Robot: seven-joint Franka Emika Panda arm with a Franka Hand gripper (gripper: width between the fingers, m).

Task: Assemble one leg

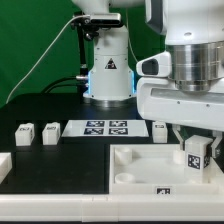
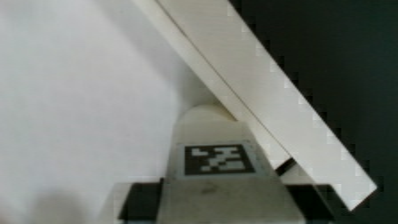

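My gripper (image 1: 193, 150) is shut on a leg (image 1: 194, 153), a small white block with a black-and-white marker tag, and holds it just above the right side of the large white tray-like piece (image 1: 140, 170). In the wrist view the leg (image 2: 217, 150) sits between my two dark fingers (image 2: 153, 203), over the tray's white surface (image 2: 89, 110) and beside its raised rim (image 2: 249, 80). Three more legs stand on the black table: two at the exterior view's left (image 1: 24, 133) (image 1: 50, 131) and one partly behind my gripper (image 1: 160, 128).
The marker board (image 1: 96, 127) lies on the table behind the tray. The arm's base (image 1: 107, 70) stands at the back. A white piece (image 1: 4, 166) sits at the exterior view's left edge.
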